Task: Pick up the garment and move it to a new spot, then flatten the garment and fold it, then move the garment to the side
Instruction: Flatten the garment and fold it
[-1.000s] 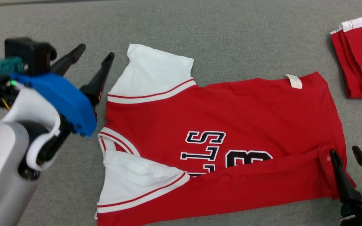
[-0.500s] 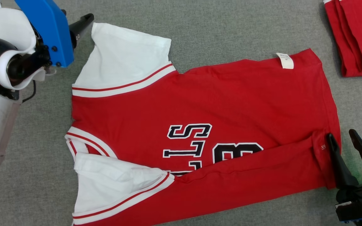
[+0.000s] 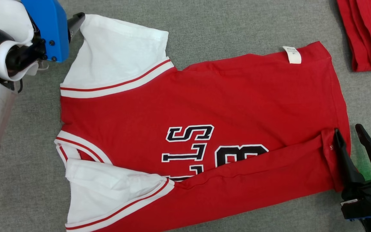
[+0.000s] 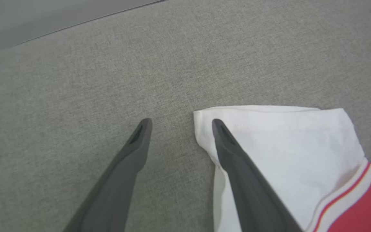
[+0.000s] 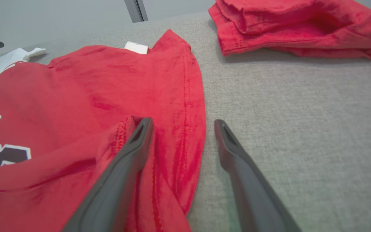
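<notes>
One spread garment (image 3: 237, 96), one folded red pile (image 3: 370, 35) at two o'clock, two hands: left hand (image 4: 180, 124), right hand (image 3: 347, 129)

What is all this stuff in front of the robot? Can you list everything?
jersey shirt: one, red with white sleeves and black lettering, spread across the middle, near edge folded over
label: one, white, on the shirt's far edge
folded clothing: one pile, red, far right corner
cloth surface: one, grey, under everything
left gripper: one, dark fingers, open, at the far sleeve's corner
right gripper: one, dark fingers, open, straddling the shirt's right-hand hem
</notes>
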`<state>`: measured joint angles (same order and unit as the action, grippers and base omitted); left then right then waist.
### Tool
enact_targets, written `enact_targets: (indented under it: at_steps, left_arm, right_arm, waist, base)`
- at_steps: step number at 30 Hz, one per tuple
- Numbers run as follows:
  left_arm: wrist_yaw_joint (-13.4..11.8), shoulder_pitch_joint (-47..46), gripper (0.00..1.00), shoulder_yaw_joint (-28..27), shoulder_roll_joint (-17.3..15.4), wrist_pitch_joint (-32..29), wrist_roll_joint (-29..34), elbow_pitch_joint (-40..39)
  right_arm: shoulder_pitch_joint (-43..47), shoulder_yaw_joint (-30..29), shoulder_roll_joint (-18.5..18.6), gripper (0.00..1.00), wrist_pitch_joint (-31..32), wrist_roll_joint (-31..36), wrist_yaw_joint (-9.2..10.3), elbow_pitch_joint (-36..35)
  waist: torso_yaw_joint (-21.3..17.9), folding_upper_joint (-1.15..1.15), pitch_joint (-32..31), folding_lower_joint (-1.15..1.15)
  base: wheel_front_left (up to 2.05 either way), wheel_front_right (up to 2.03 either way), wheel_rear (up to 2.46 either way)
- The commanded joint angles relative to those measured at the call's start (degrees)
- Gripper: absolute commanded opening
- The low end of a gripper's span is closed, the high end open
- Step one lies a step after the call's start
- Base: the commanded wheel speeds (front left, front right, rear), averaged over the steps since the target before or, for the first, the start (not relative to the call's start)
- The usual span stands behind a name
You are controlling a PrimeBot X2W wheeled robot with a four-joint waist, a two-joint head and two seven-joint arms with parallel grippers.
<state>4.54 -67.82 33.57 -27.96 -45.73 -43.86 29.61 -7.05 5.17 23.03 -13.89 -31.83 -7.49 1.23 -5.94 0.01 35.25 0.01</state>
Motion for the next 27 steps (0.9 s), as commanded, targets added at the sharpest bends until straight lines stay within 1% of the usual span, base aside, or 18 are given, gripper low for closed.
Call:
enact_targets:
  at_steps: [1, 5, 10, 11, 12, 13, 14, 15, 16, 21, 22, 24, 27]
  left_arm:
    - [0.1, -0.8, 1.00, 0.1, 0.3, -0.1, 0.0, 0.3]
    - [0.6, -1.4, 1.00, 0.9, 0.5, -0.8, -0.1, 1.4]
    - [0.9, -1.9, 1.00, 1.9, -0.4, -1.0, 1.0, 2.2]
    - [0.9, -2.0, 0.98, 2.1, -0.6, -1.1, 1.3, 2.4]
    - [0.8, -2.0, 0.89, 2.2, -0.7, -1.0, 1.4, 2.6]
    - [0.8, -2.1, 0.63, 2.4, -0.9, -0.8, 1.8, 2.8]
    - [0.8, -2.0, 0.45, 2.5, -1.1, -0.7, 1.8, 3.1]
    - [0.8, -1.9, 0.29, 2.7, -1.2, -0.8, 2.0, 3.4]
    - [0.9, -1.7, 0.01, 2.8, -1.1, -1.2, 1.8, 3.7]
    - [1.4, -0.5, 0.00, 3.0, -0.7, -2.4, 0.0, 4.5]
    - [1.4, -0.5, 0.00, 3.0, -0.7, -1.9, -0.1, 4.2]
    - [1.9, -0.8, 0.00, 2.8, -0.6, -0.1, -0.4, 3.1]
    - [2.4, -0.8, 0.00, 2.9, -0.6, 3.6, -0.5, 1.4]
  right_arm:
    - [-0.7, 0.1, 0.1, 1.00, -0.4, -0.4, 0.00, 0.2]
    - [-1.2, 0.2, 0.2, 1.00, -0.6, -0.6, 0.00, 0.4]
    - [-1.5, 0.5, 0.2, 1.00, -0.7, -0.6, 0.00, 0.3]
    - [-1.7, 0.6, 0.3, 1.00, -0.8, -0.7, 0.00, 0.2]
    - [-1.8, 0.6, 0.4, 1.00, -0.8, -0.7, 0.01, 0.1]
    - [-2.0, 0.7, 0.4, 1.00, -0.8, -0.7, 0.00, 0.1]
    - [-2.2, 0.7, 0.5, 1.00, -0.9, -0.6, 0.00, 0.1]
    - [-2.3, 0.7, 0.6, 1.00, -0.9, -0.5, 0.01, 0.0]
    - [-2.4, 0.7, 0.7, 1.00, -0.9, -0.4, 0.01, -0.1]
    - [-2.2, -0.2, 1.4, 1.00, -0.9, 0.0, 0.00, -1.0]
    - [-2.4, -0.4, 1.6, 1.00, -0.9, 0.0, 0.00, -1.4]
    - [-2.7, -0.2, 1.4, 1.00, 1.3, -2.4, 0.00, -1.7]
    - [-5.3, 0.3, 3.8, 1.00, 5.5, -3.7, 0.01, -3.2]
  waist:
    - [-0.1, -0.01, 0.0, -0.01]
    - [-0.5, -0.01, 0.3, -0.01]
    - [-1.4, -0.01, 1.0, -0.01]
    - [-1.6, -0.01, 1.1, -0.01]
    - [-1.8, -0.01, 1.2, -0.01]
    - [-2.1, -0.01, 1.3, -0.01]
    - [-2.3, -0.01, 1.3, -0.01]
    - [-2.5, -0.01, 1.4, -0.01]
    - [-2.7, -0.01, 1.3, -0.01]
    - [-3.0, -0.01, 0.5, -0.01]
    - [-2.9, -0.01, 0.1, -0.01]
    - [-2.6, -0.01, -0.8, -0.01]
    - [-1.8, -0.01, -2.3, -0.01]
  base:
    - [0.00, 0.00, 0.00]
    - [0.00, 0.00, 0.00]
    - [0.00, 0.00, 0.00]
    - [0.00, 0.00, 0.00]
    - [0.00, 0.00, 0.00]
    - [0.00, 0.00, 0.00]
    - [0.00, 0.00, 0.00]
    - [0.00, 0.00, 0.00]
    - [0.00, 0.00, 0.00]
    - [0.00, 0.00, 0.00]
    - [0.00, 0.00, 0.00]
    - [0.00, 0.00, 0.00]
    - [0.00, 0.00, 0.00]
